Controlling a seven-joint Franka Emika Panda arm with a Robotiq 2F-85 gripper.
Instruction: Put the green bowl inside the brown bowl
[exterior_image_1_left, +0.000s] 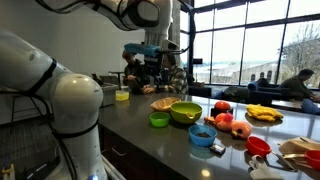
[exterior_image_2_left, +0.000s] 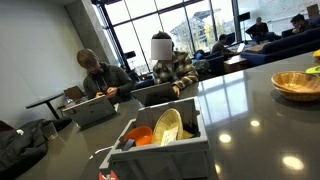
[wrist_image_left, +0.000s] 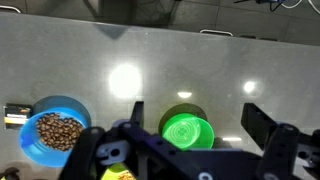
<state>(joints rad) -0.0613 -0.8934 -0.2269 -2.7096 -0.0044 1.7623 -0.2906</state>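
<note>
Beneath the spread gripper (wrist_image_left: 195, 118), green bowl (wrist_image_left: 187, 132).

Glossy white, rounded arm (exterior_image_1_left: 55, 95) shells with dark seams at the joints; black, angular, blocky hand (wrist_image_left: 195, 122)

On the counter (exterior_image_1_left: 130, 118), the small bowl (exterior_image_1_left: 158, 120) sits at 8 o'clock of the big bowl (exterior_image_1_left: 185, 112), the shallow bowl (exterior_image_1_left: 163, 103) at 10, the filled bowl (exterior_image_1_left: 202, 134) at 5.
</note>
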